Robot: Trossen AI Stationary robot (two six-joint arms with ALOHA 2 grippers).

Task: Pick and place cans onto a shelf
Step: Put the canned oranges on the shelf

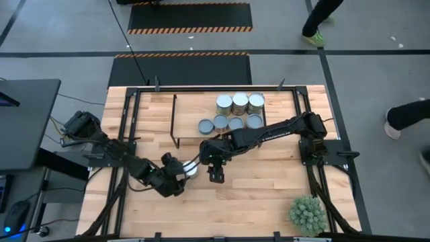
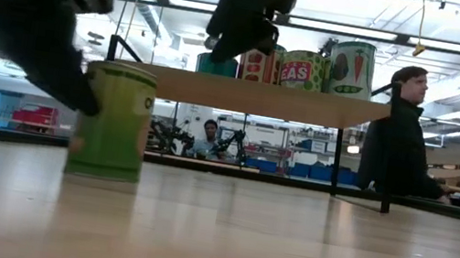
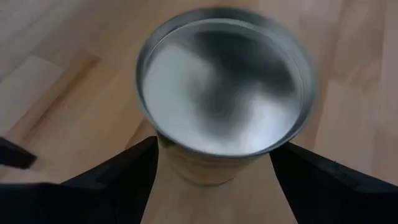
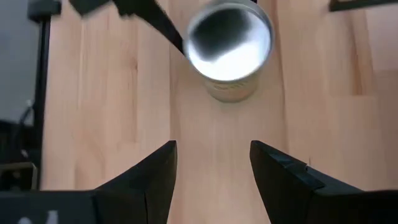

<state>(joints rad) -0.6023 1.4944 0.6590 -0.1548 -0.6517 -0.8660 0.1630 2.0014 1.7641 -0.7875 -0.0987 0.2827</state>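
A green-labelled can with a silver top stands upright on the table, left of centre. My left gripper is shut on it. My right gripper hangs open just to the can's right and higher up. It looks down on the can with nothing between its fingers. Several more cans stand on their bases on the shelf at the back. My left gripper has the can's side wall between its two fingers, one on each opposite side, below the rim. The fingers slant downward from the table's near left. The can stays upright, its bottom at the tabletop; whether it rests there or hangs just clear does not show.
The shelf's black legs stand behind the two grippers. A green spiky plant sits at the near right corner. Bare wood lies between the grippers and the near edge. People stand and walk beyond the table.
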